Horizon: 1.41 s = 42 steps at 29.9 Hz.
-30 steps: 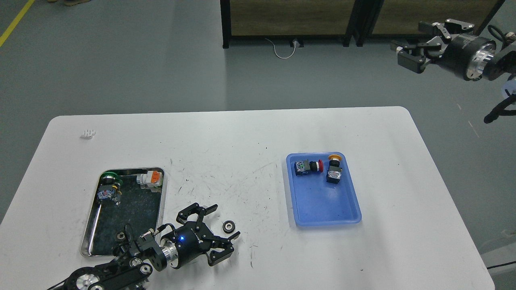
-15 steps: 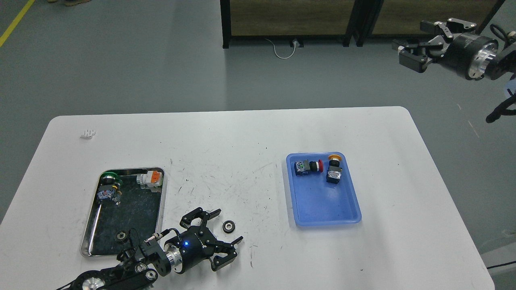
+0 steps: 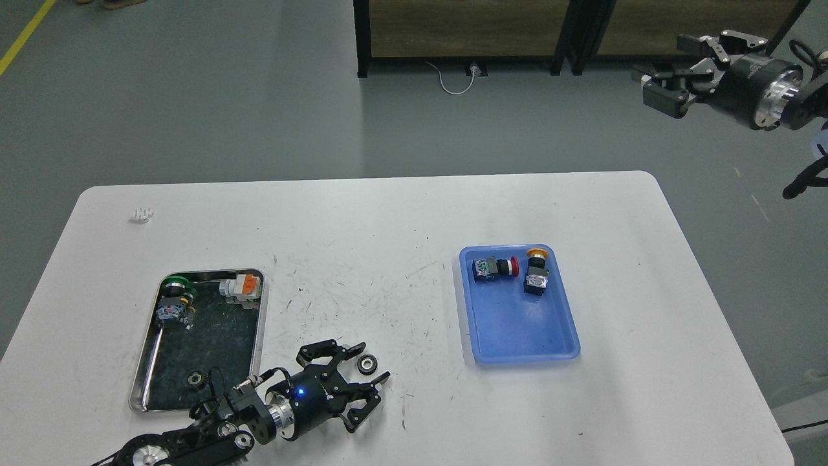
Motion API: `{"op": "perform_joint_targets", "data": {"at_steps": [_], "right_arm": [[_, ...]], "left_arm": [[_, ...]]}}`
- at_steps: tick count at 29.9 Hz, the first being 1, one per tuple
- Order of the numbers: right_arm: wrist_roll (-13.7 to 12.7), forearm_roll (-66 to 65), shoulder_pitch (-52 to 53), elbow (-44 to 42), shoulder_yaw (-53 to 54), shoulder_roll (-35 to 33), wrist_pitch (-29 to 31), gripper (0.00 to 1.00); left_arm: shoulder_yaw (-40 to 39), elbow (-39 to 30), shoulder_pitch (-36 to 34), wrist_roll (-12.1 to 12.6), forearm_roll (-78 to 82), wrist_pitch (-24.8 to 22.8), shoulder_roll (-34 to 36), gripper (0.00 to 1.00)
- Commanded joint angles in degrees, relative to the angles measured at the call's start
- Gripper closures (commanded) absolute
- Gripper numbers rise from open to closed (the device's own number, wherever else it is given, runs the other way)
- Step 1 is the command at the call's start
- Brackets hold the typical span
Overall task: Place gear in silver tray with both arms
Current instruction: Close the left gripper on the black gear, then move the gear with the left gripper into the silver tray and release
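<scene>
Lying between spread left fingers (image 3: 352,353) — gear (image 3: 367,365), beside silver tray (image 3: 261,323)

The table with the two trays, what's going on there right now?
The left gripper is down on the white table, open, its fingers either side of a small black gear lying beside the silver tray. It has not closed on it yet. Another gear already lies in the silver tray, along with a green-capped switch and an orange-and-grey part. The blue tray holds two push-button switches. The right gripper is raised off to the right, away from the table.
</scene>
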Motion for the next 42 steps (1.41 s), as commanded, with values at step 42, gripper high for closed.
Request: {"op": "perform_joint_targets", "data": {"at_steps": [42], "right_arm": [[0.2,-0.5,-1.1,-0.8,0.5,2.5,-0.4,0.15]], "left_arm": [[-5.0,-9.1,0.0,0.1,-11.2,-4.2,28.0,0.75]]}}
